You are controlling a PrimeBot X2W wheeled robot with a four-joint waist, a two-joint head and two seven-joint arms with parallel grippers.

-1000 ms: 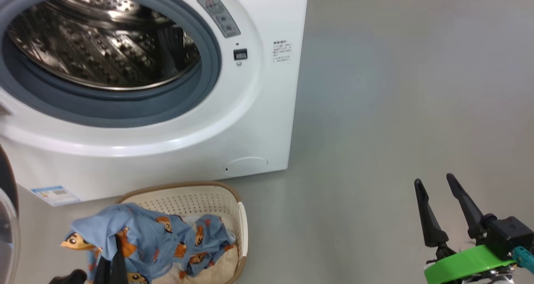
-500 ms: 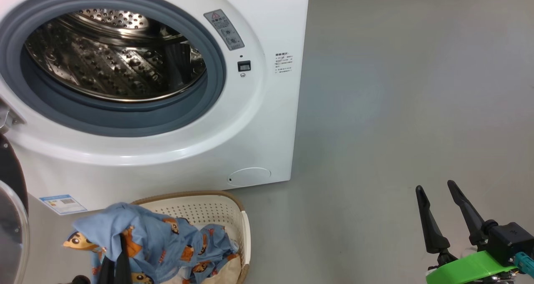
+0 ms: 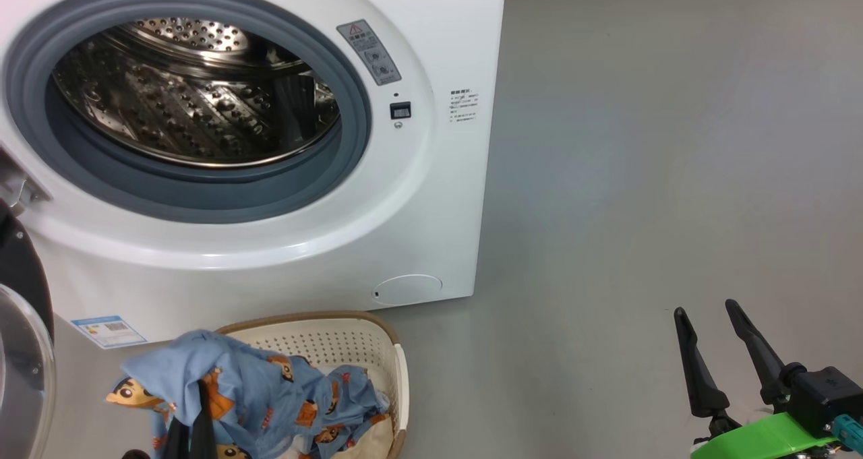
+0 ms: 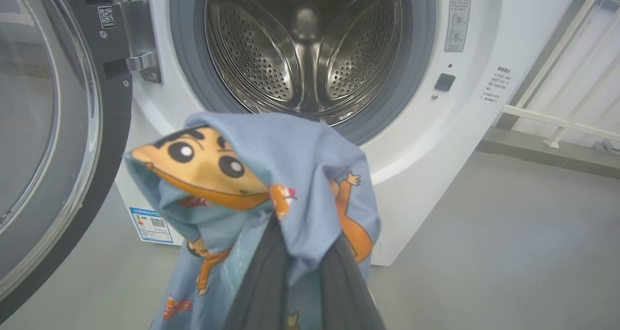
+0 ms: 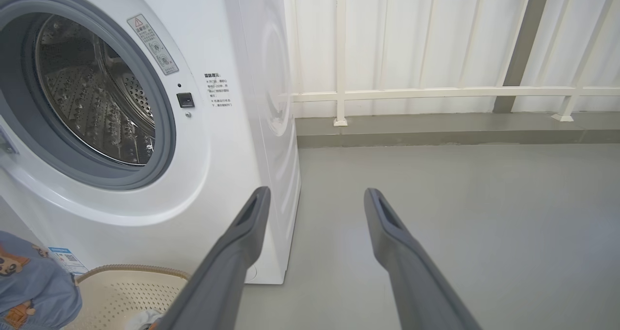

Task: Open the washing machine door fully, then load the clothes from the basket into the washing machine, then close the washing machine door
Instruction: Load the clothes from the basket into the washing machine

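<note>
As left hand [image 4: 300, 257] clamps clothes [image 4: 295, 158], door [image 4: 58, 141] wide open

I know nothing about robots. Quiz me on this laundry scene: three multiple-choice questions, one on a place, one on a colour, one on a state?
1. Where does the basket stand? A. on the floor before the washing machine; B. on top of it; C. inside it.
2. What colour is the garment in the left gripper? A. red; B. light blue with orange prints; C. green.
3. How is the washing machine door? A. shut; B. swung open; C. removed.
Answers: 1 A, it sits on the floor below the drum. 2 B, the dark fingers pinch blue printed cloth. 3 B, it hangs aside, leaving the drum bare.
</note>
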